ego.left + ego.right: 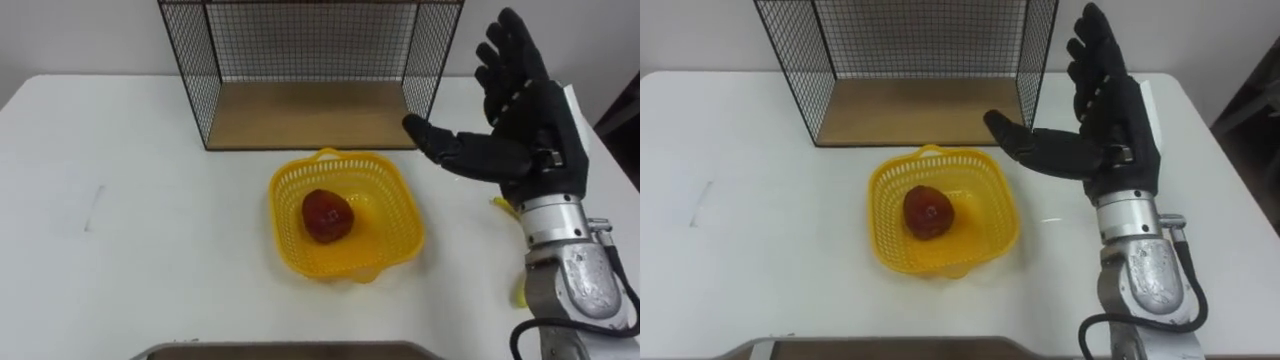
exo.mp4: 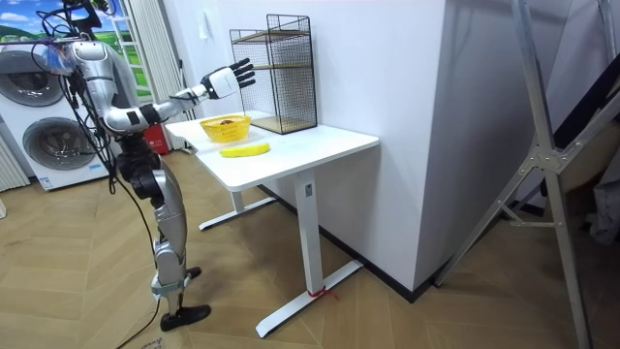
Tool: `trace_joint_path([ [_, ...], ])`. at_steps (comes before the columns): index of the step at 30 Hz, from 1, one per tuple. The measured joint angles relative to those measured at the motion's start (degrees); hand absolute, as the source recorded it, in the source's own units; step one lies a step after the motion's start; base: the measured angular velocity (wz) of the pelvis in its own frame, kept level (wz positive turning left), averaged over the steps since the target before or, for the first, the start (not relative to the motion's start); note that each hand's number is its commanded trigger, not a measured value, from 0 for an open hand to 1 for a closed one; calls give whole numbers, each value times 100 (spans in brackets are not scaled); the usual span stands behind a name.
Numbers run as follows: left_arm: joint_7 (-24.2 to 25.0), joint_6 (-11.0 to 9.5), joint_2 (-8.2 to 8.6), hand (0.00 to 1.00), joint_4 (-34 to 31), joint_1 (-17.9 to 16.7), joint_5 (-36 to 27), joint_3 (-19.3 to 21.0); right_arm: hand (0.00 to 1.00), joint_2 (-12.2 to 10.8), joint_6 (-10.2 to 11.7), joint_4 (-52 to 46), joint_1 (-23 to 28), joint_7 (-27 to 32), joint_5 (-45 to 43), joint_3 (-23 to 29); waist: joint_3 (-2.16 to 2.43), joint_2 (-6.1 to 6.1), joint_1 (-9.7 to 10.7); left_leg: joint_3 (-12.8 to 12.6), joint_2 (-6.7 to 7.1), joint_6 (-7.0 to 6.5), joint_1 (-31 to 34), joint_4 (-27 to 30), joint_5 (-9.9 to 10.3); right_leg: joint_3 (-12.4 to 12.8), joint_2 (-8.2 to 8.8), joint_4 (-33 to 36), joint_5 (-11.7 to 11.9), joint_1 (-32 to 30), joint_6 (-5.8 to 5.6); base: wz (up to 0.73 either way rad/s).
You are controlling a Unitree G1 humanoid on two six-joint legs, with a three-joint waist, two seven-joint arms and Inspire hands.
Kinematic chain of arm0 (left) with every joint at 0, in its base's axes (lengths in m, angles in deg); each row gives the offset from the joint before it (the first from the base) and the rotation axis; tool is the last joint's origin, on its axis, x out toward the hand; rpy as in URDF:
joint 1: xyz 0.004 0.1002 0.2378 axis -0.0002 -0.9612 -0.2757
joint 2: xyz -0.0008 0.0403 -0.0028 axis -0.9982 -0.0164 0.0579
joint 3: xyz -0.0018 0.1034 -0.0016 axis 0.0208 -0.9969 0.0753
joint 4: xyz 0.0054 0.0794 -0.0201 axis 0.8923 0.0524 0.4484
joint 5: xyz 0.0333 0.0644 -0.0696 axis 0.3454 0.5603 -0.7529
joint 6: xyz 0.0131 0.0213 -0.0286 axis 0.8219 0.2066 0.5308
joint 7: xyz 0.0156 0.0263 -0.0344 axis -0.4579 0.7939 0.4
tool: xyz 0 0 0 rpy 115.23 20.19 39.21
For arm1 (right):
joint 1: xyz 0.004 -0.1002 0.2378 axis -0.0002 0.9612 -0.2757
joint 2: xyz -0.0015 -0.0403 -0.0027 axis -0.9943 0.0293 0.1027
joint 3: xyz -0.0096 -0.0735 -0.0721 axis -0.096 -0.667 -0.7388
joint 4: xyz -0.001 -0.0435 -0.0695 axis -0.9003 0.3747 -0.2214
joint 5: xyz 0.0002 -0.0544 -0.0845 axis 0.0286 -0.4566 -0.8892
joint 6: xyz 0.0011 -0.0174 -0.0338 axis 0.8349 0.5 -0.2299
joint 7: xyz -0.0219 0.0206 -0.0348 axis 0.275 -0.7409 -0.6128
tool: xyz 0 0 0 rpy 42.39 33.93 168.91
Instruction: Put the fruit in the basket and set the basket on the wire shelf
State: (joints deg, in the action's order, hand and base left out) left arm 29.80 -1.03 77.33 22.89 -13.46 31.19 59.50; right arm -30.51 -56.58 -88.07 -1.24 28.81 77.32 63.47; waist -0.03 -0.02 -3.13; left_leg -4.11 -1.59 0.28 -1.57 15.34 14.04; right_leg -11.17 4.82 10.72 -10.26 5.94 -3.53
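I'm looking down on a white rectangular table (image 1: 120, 200). A black wire-mesh shelf with a wooden floor (image 1: 300, 115) is standing at the far edge, at 12 o'clock from the yellow plastic lattice basket (image 1: 400, 205), its open side facing me. The basket is sitting flat on the table mid-view, just short of the shelf, not on it. A dark red round fruit (image 1: 327, 216) is lying inside it, near the middle of the bottom. At 2 o'clock from the basket my right hand (image 1: 530, 120) is hovering above the table, palm facing the shelf and basket. Its fingers are spreading straight up, the thumb is sticking out toward 9 o'clock, and it's gripping nothing. A yellow banana (image 2: 244, 150) is lying on the table at about 3 o'clock from the basket, outside it, mostly hidden behind my wrist in the eye views. In the room view the robot is standing upright at the table's end, right arm reaching over it, with washing machines (image 2: 58, 145) sitting behind it.
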Motion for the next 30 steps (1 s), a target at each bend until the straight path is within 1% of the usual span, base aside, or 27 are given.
trace_joint_path([
  [2, 2, -1, 12, 0, 0, -16, 3, 47, 0, -2, 0, 0, 0, 16, -32, 0, 2, -29, 19, -4, -3, 0, -1, -1, 0, 1, 0, 0, 0, -3, 0, -2],
  [5, 11, -1, 38, 0, 4, -28, 13, 198, 0, -9, 0, -3, 0, 124, -451, 6, 11, -90, 35, -26, -6, -1, -6, -11, 0, 14, 0, -1, 0, -11, 0, -2],
  [7, 14, -1, 19, 0, 2, -60, 11, 250, 0, -1, 2, -2, 0, 352, -750, 9, 38, -150, 53, -32, -6, -4, -26, -20, -3, 14, 0, -2, 1, 8, 0, 0],
  [10, -36, 1, 9, 0, 3, -92, 9, 251, 0, -1, 5, 9, 6, 699, -968, 10, 30, -173, 103, -31, -5, -4, -79, -11, -3, 18, 0, -10, 0, 59, 0, 0],
  [11, -60, 5, 4, 0, 4, -93, 5, 249, 0, 0, 10, 25, 26, 873, -1098, 12, 15, -166, 123, -32, -6, -4, -106, -53, -3, 18, 0, -12, 0, 74, 0, 0],
  [13, -71, 15, 5, 0, 0, -83, 10, 252, 0, 7, 19, 91, 43, 1088, -1273, 47, 14, -184, 152, -37, -6, -4, -108, -58, -3, 18, -1, -15, 1, 75, 0, 0],
  [16, -121, 42, 3, 0, -12, -78, 11, 259, 0, 26, 30, 510, 44, 1594, -1610, 295, 16, -208, 209, -44, -5, -4, -110, -58, -3, 19, -1, -12, 1, 75, 0, 0],
  [18, -142, 85, 0, 0, -11, -82, 10, 281, 0, 44, 29, 706, 51, 1836, -1625, 440, 16, -215, 214, -46, -5, -4, -104, -68, -7, 19, 0, -11, 1, 61, 0, 0],
  [19, -144, 122, -3, 0, -11, -80, 10, 314, 0, 86, 26, 848, 53, 1991, -1624, 511, 27, -232, 241, -48, -5, -3, -102, -85, -15, 19, -1, -11, 1, 48, 0, 0],
  [22, -144, 172, -19, 0, -11, -82, 9, 390, 0, 132, -10, 1011, 66, 2200, -1624, 600, 38, -251, 269, -60, -3, 6, -104, -173, -58, 23, 0, -10, 1, 6, 0, 0],
  [24, -146, 191, -24, 0, -11, -71, 8, 482, 0, 144, -13, 1112, 68, 2363, -1624, 685, 32, -254, 287, -60, -1, 16, -116, -245, -99, 21, -1, -12, 1, -16, 0, 0],
  [28, -163, 230, -36, 0, -24, -36, 8, 480, 0, 205, -15, 1277, 68, 2642, -1623, 719, 21, -267, 284, -66, 0, 17, -130, -272, -107, 25, -2, -19, 1, -26, 0, 0],
  [30, -176, 254, -41, 0, -105, -36, 11, 483, 0, 220, -15, 1443, 67, 2696, -1624, 718, 6, -298, 274, -77, -1, 17, -143, -273, -107, 35, -2, -18, 1, -26, 0, 0],
])
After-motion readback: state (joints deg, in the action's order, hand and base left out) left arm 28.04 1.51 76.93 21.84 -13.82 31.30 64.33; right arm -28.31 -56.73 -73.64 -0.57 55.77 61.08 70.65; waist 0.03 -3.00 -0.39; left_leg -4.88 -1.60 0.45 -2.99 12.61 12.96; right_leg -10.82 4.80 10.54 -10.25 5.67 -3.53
